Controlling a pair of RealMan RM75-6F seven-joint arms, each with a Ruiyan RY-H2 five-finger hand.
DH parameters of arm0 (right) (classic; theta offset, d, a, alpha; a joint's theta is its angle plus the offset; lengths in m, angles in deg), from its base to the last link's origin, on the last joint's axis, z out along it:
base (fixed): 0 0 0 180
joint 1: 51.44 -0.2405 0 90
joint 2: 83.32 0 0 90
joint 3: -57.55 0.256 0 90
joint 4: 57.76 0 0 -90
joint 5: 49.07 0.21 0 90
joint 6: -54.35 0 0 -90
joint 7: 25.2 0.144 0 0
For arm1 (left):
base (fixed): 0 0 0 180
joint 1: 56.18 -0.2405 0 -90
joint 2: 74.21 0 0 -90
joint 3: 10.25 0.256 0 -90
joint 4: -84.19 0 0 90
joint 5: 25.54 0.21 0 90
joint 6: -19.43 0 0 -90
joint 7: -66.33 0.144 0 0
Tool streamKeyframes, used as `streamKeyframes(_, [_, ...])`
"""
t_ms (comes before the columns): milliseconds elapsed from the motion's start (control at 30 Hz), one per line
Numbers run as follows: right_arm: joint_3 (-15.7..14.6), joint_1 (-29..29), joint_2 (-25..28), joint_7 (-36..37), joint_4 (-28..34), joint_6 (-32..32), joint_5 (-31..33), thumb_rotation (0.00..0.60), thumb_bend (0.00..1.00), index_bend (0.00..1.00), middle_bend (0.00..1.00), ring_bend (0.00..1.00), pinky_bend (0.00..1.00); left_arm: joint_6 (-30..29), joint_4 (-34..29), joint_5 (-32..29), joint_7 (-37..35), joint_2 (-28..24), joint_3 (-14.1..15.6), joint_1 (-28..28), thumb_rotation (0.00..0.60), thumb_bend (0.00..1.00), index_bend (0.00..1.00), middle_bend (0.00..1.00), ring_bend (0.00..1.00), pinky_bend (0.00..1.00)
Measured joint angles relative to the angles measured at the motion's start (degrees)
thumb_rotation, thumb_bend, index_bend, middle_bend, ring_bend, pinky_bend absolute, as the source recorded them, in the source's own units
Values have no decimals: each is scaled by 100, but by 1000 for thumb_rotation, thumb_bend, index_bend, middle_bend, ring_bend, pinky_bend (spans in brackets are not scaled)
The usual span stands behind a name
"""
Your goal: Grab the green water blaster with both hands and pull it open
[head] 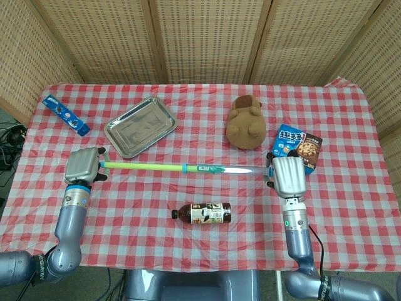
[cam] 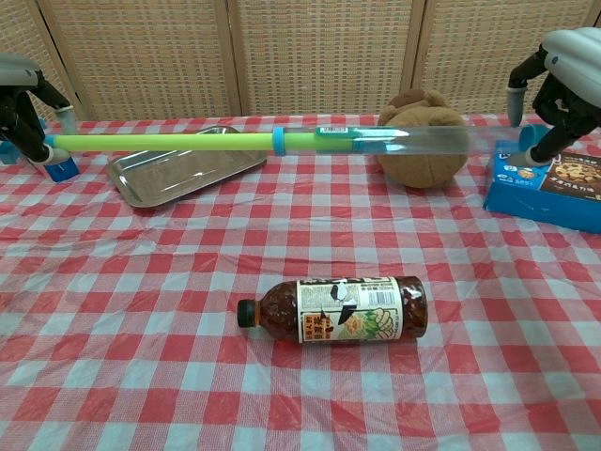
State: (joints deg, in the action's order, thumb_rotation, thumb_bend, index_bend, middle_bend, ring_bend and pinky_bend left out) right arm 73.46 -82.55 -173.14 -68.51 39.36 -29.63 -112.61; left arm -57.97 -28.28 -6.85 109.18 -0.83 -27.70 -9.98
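The green water blaster hangs level above the table, drawn out long: a green rod on the left, a blue collar, then a clear barrel on the right. My left hand grips the rod's left end. At the barrel's right end my right hand holds on, close above the cookie box.
A brown drink bottle lies on the checked cloth below the blaster. Behind it are a metal tray, a brown plush toy, a blue cookie box and a blue packet.
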Motion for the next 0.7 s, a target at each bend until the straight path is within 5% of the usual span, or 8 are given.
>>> streamKeyframes(700, [75, 81, 161, -28, 6, -5, 200, 600, 397, 706, 988, 950, 452, 161, 30, 62, -224, -278, 106, -149, 600, 614, 847, 920, 867, 765])
